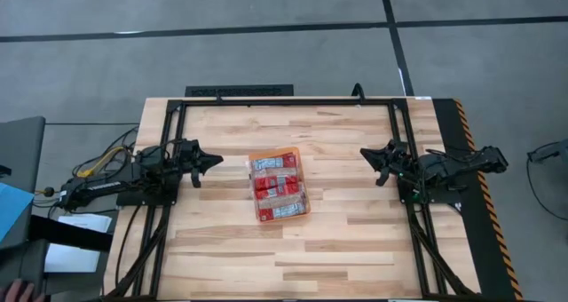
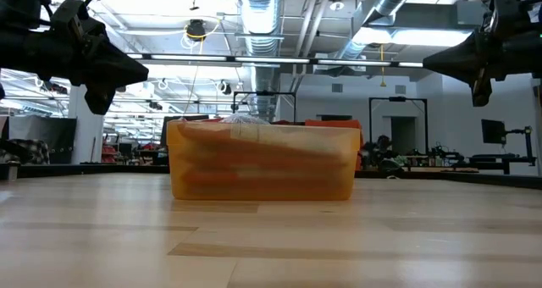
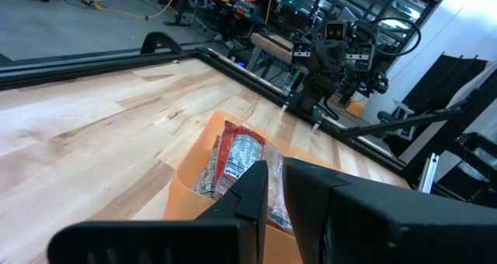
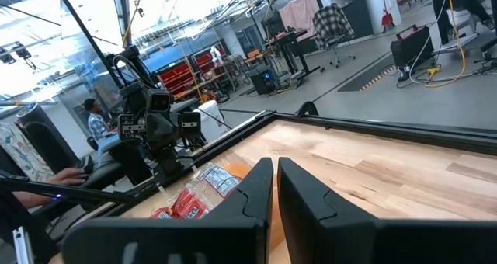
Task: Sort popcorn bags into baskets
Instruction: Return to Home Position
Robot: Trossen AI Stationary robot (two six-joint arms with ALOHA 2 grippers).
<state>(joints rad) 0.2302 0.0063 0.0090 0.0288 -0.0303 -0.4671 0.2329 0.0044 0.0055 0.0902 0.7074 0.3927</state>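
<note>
Near the middle of the wooden table, the orange basket is sitting slightly askew, and the popcorn bags are lying flat inside it, stacked, with grey-blue and white print facing up. No bag is showing on the bare wood around it.

Well apart from the basket on one side, the left gripper is hovering with its fingers pressed together on nothing and pointing toward the basket. On the other side the right gripper is hovering and pointing toward the basket too, empty but slightly open. Nothing is standing between either gripper and the basket.

A black frame is running round the table's edges. Yellow cables are trailing beside the left arm's base, and a striped strip is lining the table's right edge. A person is sitting in the room beyond.

From table height, the basket's cloudy wall is showing only reddish bands, so the bags are not countable. Each wrist camera's own dark fingers are covering the near part of the basket, leaving just the top packets in sight. From above, the lower bags are lying hidden beneath the upper ones.
</note>
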